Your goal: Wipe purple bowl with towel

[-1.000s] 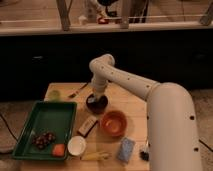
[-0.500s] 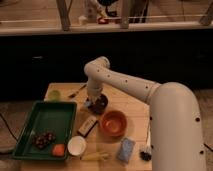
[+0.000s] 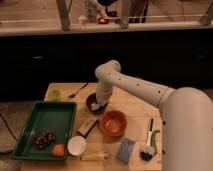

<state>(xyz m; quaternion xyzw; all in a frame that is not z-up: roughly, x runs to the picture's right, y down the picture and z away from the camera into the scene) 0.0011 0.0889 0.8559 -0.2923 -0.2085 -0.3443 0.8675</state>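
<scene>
The arm's elbow had swung slightly rightward since half a second before, while the tool (image 3: 100, 104) stayed down in the purple bowl (image 3: 91, 102). On the left of the wooden surface (image 3: 140, 112) lay a green tray (image 3: 50, 117), with a small white bowl (image 3: 76, 146) at its corner. The purple bowl sat mid-surface with the pale towel (image 3: 101, 107) inside it, under the tool. Whether the tool gripped it could not be told. To the right sat the orange bowl (image 3: 114, 123).
</scene>
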